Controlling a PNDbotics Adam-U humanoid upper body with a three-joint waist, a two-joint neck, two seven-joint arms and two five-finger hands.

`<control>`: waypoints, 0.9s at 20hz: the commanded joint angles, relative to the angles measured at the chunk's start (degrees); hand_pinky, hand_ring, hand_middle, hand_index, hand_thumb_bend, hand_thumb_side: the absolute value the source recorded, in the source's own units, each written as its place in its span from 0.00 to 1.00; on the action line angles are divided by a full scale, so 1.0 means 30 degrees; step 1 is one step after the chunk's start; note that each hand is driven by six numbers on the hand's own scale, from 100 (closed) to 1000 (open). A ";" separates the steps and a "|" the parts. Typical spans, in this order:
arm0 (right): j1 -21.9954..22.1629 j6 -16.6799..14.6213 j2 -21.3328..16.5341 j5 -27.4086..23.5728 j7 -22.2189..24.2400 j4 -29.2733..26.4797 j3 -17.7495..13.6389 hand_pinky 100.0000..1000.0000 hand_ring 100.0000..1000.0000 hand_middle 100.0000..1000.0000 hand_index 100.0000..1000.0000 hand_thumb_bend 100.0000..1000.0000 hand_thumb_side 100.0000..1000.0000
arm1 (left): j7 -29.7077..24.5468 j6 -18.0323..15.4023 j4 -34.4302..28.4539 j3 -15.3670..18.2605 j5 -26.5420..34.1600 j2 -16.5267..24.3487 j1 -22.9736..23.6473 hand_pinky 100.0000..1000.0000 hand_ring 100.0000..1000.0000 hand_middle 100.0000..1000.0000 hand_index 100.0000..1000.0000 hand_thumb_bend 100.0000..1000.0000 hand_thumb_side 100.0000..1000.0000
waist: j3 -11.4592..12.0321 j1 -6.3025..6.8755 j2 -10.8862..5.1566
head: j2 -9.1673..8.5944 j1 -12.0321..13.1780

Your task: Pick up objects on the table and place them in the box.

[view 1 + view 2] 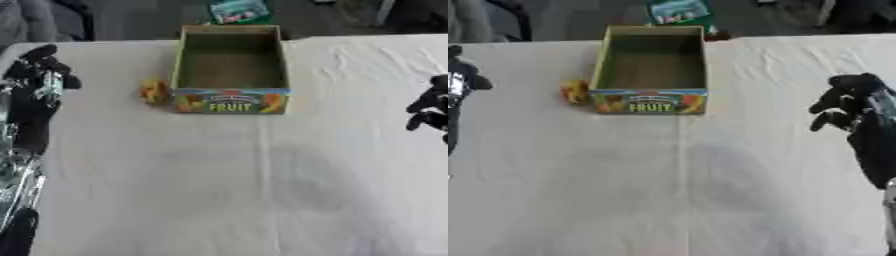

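Note:
An open cardboard box [230,101] with "FRUIT" printed on its front stands at the table's far middle; its inside looks empty. A small yellow-orange object [155,91] lies on the cloth against the box's left side. My left hand [39,67] hovers at the left edge, level with the box, fingers loosely curled and holding nothing. Over at the right edge my right hand [846,102] hangs above the cloth with fingers curled, also holding nothing. Both hands are well apart from the box and the object.
A white cloth [227,190] covers the table. Beyond the far edge a green packet [238,11] lies on the dark floor. My left arm's silver parts [13,165] run down the left edge.

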 commanded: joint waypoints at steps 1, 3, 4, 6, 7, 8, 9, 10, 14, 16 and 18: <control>-0.0223 0.0007 -0.0318 0.0039 0.0010 -0.0204 -0.0148 0.36 0.51 0.47 0.66 0.00 0.57 | 0.0031 0.0029 -0.0167 0.0210 -0.0393 0.0752 -0.0208 0.56 0.48 0.46 0.74 0.00 0.24 | -0.0015 -0.0002 -0.0282 | -0.0221 0.0029; -0.0217 0.0001 -0.0342 0.0032 0.0021 -0.0204 -0.0140 0.35 0.51 0.47 0.66 0.00 0.57 | -0.0061 0.0044 -0.0149 0.0171 -0.0754 0.1175 -0.0292 0.56 0.48 0.46 0.75 0.00 0.21 | -0.0043 0.0012 -0.0301 | -0.0210 0.0047; -0.0209 0.0001 -0.0355 0.0033 0.0025 -0.0199 -0.0138 0.36 0.51 0.47 0.66 0.00 0.57 | -0.0142 0.0086 -0.0116 0.0155 -0.0999 0.1428 -0.0347 0.56 0.48 0.46 0.75 0.00 0.19 | -0.0058 0.0026 -0.0313 | -0.0207 0.0059; -0.0202 0.0010 -0.0373 0.0034 0.0035 -0.0186 -0.0127 0.36 0.51 0.47 0.66 0.00 0.57 | -0.0438 0.0237 -0.0010 0.0061 -0.1627 0.2124 -0.0551 0.56 0.49 0.47 0.75 0.00 0.20 | -0.0104 0.0062 -0.0335 | -0.0206 0.0077; -0.0210 0.0014 -0.0381 0.0030 0.0047 -0.0184 -0.0116 0.36 0.51 0.47 0.66 0.00 0.57 | -0.0640 0.0298 0.0052 -0.0012 -0.1921 0.2519 -0.0675 0.56 0.49 0.48 0.75 0.00 0.13 | -0.0131 0.0080 -0.0344 | -0.0209 0.0080; -0.0216 0.0018 -0.0389 0.0023 0.0060 -0.0182 -0.0106 0.36 0.51 0.47 0.66 0.00 0.57 | -0.0872 0.0359 0.0133 -0.0084 -0.2222 0.2924 -0.0817 0.57 0.50 0.49 0.75 0.00 0.10 | -0.0157 0.0094 -0.0352 | -0.0211 0.0084; -0.0222 0.0023 -0.0403 0.0022 0.0074 -0.0179 -0.0095 0.36 0.51 0.47 0.66 0.00 0.57 | -0.1178 0.0404 0.0216 -0.0180 -0.2565 0.3426 -0.0996 0.57 0.51 0.49 0.76 0.00 0.07 | -0.0189 0.0110 -0.0357 | -0.0216 0.0097; -0.0218 0.0028 -0.0415 0.0026 0.0090 -0.0173 -0.0085 0.35 0.51 0.47 0.66 0.00 0.57 | -0.1541 0.0426 0.0306 -0.0266 -0.2966 0.3961 -0.1193 0.58 0.52 0.51 0.76 0.00 0.01 | -0.0222 0.0128 -0.0364 | -0.0220 0.0108; -0.0181 0.0071 -0.0470 0.0068 0.0143 -0.0141 -0.0044 0.35 0.51 0.47 0.66 0.00 0.58 | -0.3444 0.0303 0.0921 -0.0827 -0.4914 0.6572 -0.2357 0.60 0.54 0.54 0.78 0.08 0.00 | -0.0363 0.0226 -0.0416 | -0.0219 0.0165; -0.0176 0.0118 -0.0477 0.0095 0.0198 -0.0116 0.0006 0.35 0.51 0.47 0.66 0.00 0.58 | -0.4442 0.0084 0.1508 -0.1146 -0.6143 0.7729 -0.3172 0.60 0.55 0.55 0.79 0.14 0.00 | -0.0430 0.0268 -0.0446 | -0.0215 0.0190; -0.0168 0.0151 -0.0484 0.0121 0.0267 -0.0103 0.0061 0.35 0.51 0.47 0.66 0.00 0.58 | -0.5179 -0.0196 0.2152 -0.1464 -0.7272 0.8449 -0.3885 0.61 0.56 0.56 0.80 0.20 0.00 | -0.0497 0.0307 -0.0468 | -0.0211 0.0225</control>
